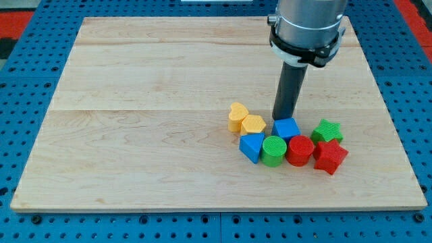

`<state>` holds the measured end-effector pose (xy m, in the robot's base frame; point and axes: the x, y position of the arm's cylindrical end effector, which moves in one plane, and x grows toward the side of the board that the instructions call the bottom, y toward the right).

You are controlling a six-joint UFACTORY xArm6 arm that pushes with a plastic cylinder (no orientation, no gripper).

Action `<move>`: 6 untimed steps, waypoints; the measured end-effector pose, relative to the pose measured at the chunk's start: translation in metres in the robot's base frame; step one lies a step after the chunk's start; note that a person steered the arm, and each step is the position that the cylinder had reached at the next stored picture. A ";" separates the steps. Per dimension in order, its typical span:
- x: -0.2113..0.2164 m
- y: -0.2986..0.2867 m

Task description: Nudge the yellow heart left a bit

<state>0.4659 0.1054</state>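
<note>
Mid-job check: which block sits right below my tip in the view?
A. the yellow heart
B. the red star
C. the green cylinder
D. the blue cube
D: my tip ends just above the blue cube in the view, with the yellow heart off to the view's left.

Yellow heart (pixel 237 116): small, chunky block, flat on the wooden board, lobes toward the view's left. Sits at the left end of the block cluster, right of the board's middle, touching a second yellow block on its right.
</note>
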 end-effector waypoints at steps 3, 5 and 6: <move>-0.038 -0.068; -0.037 -0.106; -0.033 -0.106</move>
